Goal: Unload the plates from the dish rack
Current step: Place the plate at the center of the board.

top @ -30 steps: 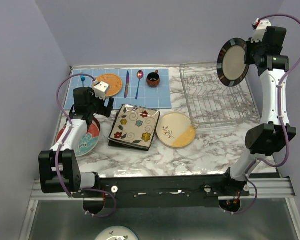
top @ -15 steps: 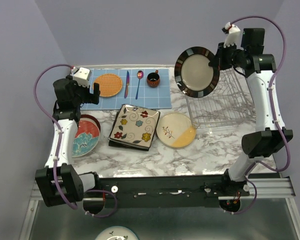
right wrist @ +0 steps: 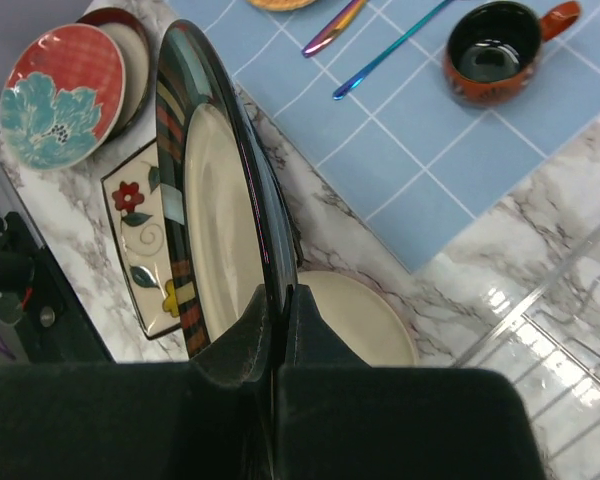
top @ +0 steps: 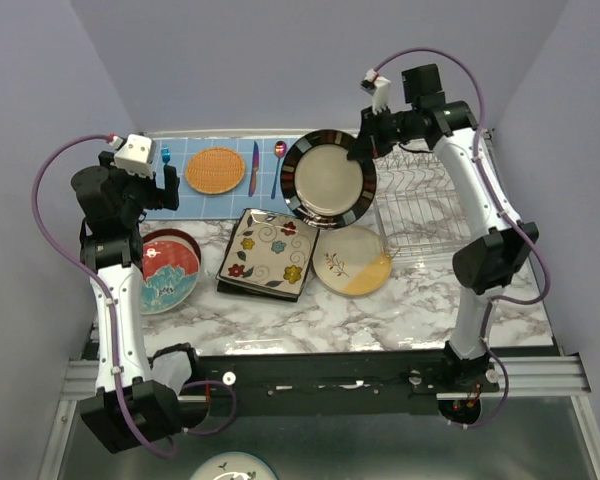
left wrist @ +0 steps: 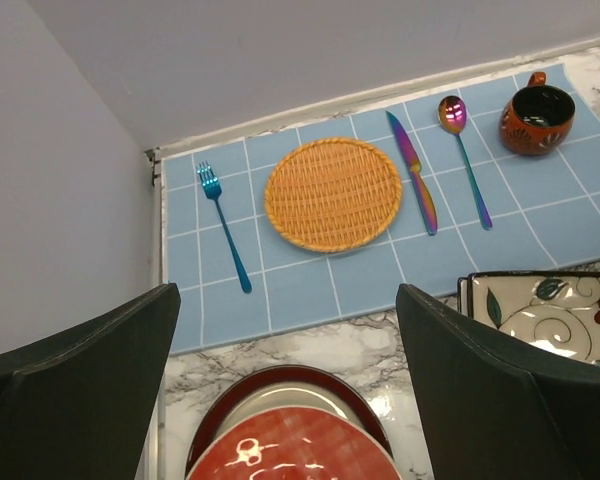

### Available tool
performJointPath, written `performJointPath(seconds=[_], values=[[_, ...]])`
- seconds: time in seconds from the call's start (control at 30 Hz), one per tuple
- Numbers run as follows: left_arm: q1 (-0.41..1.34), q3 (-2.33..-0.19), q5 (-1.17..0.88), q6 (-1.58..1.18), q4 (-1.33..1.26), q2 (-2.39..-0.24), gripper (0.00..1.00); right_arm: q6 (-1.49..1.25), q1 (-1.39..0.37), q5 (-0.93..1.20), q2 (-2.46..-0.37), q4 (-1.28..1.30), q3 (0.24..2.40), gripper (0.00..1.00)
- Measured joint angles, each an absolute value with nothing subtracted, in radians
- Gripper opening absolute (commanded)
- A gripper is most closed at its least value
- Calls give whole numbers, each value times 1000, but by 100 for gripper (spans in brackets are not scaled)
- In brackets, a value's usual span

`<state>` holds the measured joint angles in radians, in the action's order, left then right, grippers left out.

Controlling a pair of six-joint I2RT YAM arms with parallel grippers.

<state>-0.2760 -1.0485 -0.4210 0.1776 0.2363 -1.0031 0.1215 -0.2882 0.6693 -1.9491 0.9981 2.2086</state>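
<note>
The right gripper [right wrist: 277, 300] clamps the rim of a stripe-rimmed plate [right wrist: 215, 220], held on edge; the left gripper [left wrist: 288, 370] gapes wide and empty, a red plate [left wrist: 292, 455] below it.

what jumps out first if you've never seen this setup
A dark stripe-rimmed plate hangs in mid-air, pinched by its rim in the right arm's fingers, at the left end of the wire dish rack. Below it, a flowered square plate, a cream round plate and a red-and-teal plate lie on the marble table.
</note>
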Motion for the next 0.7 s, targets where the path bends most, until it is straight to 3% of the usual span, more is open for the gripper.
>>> performJointPath(seconds=[0.43,0.7], values=[[-315,-1051,-421,163,257,-966,99,65,-523,740,-2230,987,2395,1],[-315,-1048,-453,160,287,-973,98,1,-627,817,-2265,904,2405,1]])
